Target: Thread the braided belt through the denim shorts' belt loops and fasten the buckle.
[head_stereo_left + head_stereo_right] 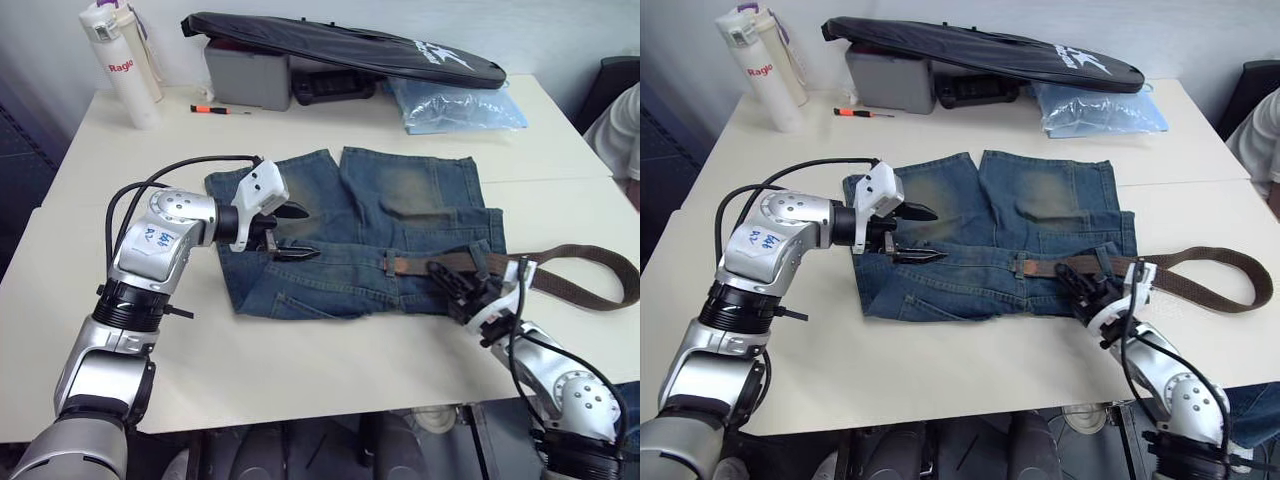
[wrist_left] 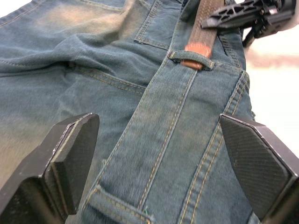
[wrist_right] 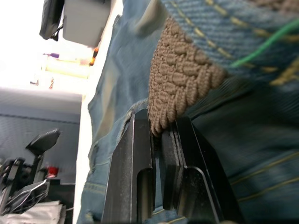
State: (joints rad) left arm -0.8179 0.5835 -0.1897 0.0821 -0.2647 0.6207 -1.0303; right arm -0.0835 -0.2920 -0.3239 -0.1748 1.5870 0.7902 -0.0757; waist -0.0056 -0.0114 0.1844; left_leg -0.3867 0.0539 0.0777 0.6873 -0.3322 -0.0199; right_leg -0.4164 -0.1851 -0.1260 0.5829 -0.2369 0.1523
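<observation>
The denim shorts (image 1: 370, 230) lay flat on the pale table (image 1: 300, 360), legs pointing away from me and the waistband nearest me. The braided belt (image 1: 590, 270) ran along that waistband from my right side, its reddish-brown tip just pushed under one of the belt loops (image 2: 191, 56) near the middle, while the rest trailed off the shorts in a long fold across the table to my right. My right gripper (image 1: 1090, 290) sat low on the waistband, its jaws clenched on the woven strap; the right wrist view had the braid pinched between the two black fingers (image 3: 135, 154). My left gripper (image 1: 288, 232) hovered over the left part of the shorts, jaws released and spread wide, grasping nothing, with the waistband lying between the pads (image 2: 70, 154) in the wrist view. I could not make out the buckle. At the far edge of the table stood a white bottle (image 1: 120, 65), a grey box (image 1: 248, 72) under a long black bag (image 1: 340, 45), a pale blue plastic bag (image 1: 455, 105), and a small orange-handled screwdriver (image 1: 215, 109).
</observation>
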